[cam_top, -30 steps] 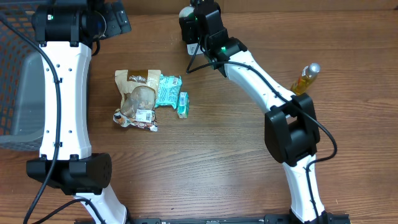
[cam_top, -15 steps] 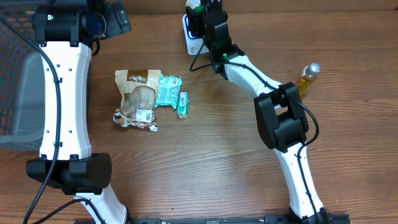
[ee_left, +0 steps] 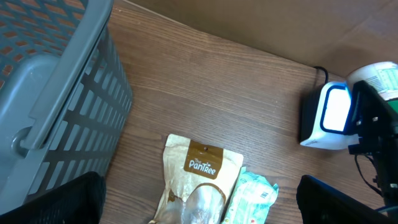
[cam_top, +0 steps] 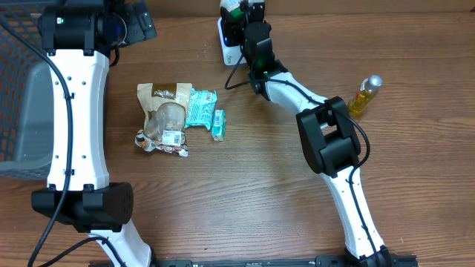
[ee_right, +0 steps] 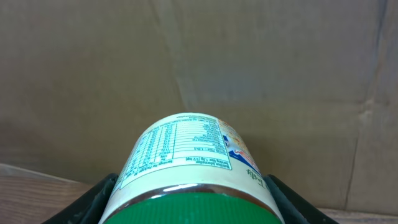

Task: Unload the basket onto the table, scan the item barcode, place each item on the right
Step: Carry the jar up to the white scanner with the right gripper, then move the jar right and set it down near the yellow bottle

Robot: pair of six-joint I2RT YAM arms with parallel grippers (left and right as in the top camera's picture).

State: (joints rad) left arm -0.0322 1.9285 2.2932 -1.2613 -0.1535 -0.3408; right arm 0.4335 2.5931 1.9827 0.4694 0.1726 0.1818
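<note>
My right gripper (cam_top: 245, 16) is shut on a jar (ee_right: 186, 155) with a green lid and a white nutrition label. In the right wrist view the jar fills the space between the black fingers (ee_right: 99, 200). It hangs at the table's far edge, right by the white barcode scanner (cam_top: 225, 43), whose window glows (ee_left: 336, 109). The left wrist view shows part of the jar (ee_left: 380, 76) just right of the scanner. My left gripper (ee_left: 199, 208) stands wide open and holds nothing, high over the table's far left (cam_top: 137, 24).
A PanTree pouch (cam_top: 165, 115), a teal packet (cam_top: 200, 107) and a small teal box (cam_top: 217, 124) lie together left of centre. A grey basket (cam_top: 18, 89) stands at the left edge. A yellow bottle (cam_top: 364, 95) stands at the right. A cardboard wall runs behind the table.
The right arm has swung left and toward the far edge, carrying the jar off the scanner toward its far side. The left arm has stayed still.
</note>
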